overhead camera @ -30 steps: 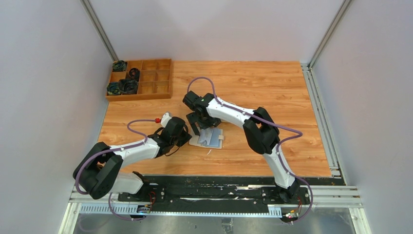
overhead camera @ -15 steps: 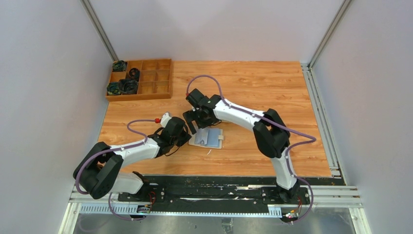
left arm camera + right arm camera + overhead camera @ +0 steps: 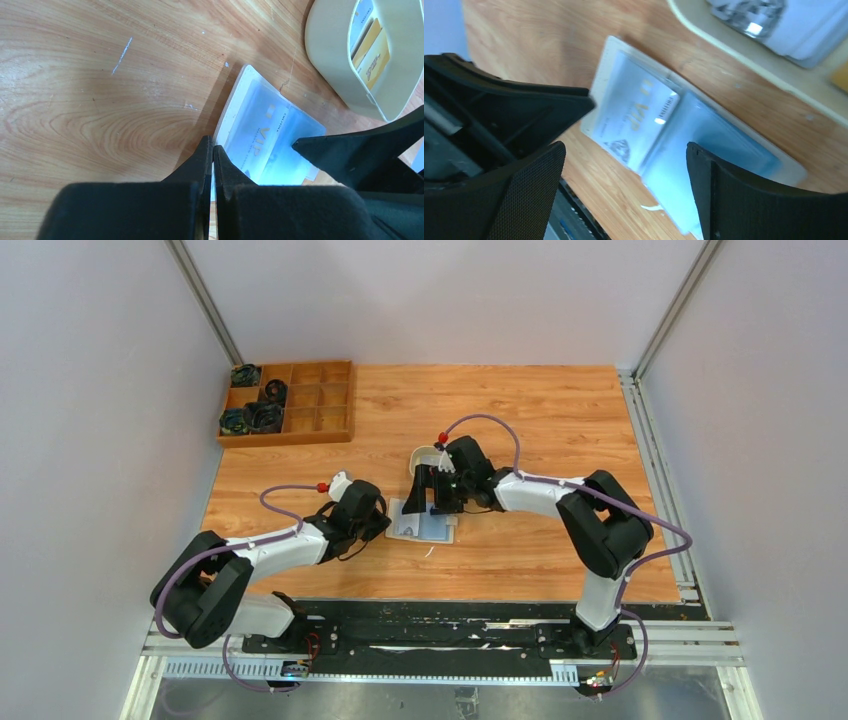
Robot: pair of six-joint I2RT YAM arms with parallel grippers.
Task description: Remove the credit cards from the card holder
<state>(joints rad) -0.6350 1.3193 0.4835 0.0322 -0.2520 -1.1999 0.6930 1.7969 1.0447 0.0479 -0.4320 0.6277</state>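
Note:
The card holder lies open on the wooden table, pale blue inside. A light-blue credit card marked VIP sits in its left half and also shows in the right wrist view. My left gripper is shut on the card holder's left edge. Just above the card holder's right half, my right gripper hangs open with nothing between its fingers. More credit cards, one yellow and whitish ones, lie in a beige tray.
The oval beige tray stands just beyond the card holder, close to the right wrist. A wooden compartment box with dark round items sits at the table's far left. Grey walls close in both sides.
The right arm has swung round to the right, and its open gripper now reaches over the card holder from that side, uncovering the tray. The left gripper has kept its hold.

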